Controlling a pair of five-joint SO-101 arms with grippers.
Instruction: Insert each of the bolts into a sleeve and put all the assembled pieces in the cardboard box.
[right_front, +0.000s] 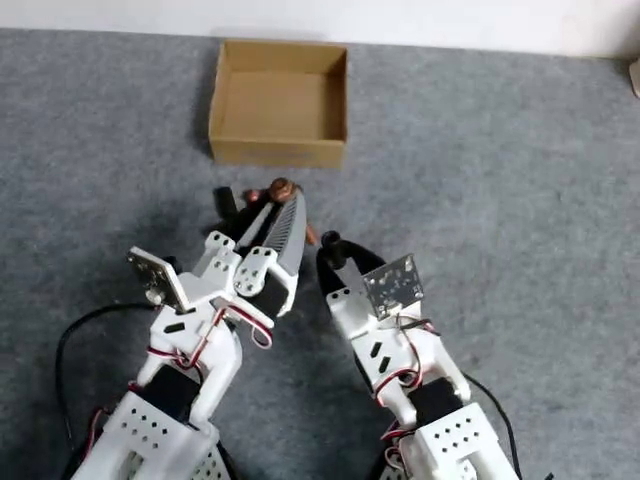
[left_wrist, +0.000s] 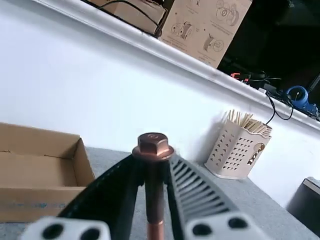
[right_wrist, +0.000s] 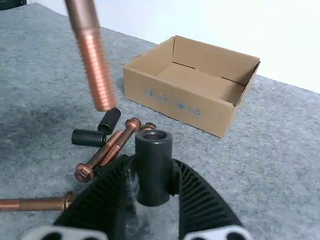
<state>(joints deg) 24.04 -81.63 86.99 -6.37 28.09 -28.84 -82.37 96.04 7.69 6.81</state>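
In front of the cardboard box (right_front: 278, 152), the left gripper (left_wrist: 152, 164) is clamping a bolt (left_wrist: 153, 146) head-up; the right gripper (right_wrist: 151, 167) is squeezing a sleeve (right_wrist: 154, 147) upright, near the bolt's tip.

Left claw (right_front: 272, 202) apparently around bolt (right_front: 281, 187)

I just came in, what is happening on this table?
The left gripper holds a copper bolt, head up. The right gripper holds a black sleeve upright, opening upward. The bolt's threaded end hangs near the sleeve, not yet inside it. More bolts and three loose sleeves lie on the grey mat; the cardboard box is empty.
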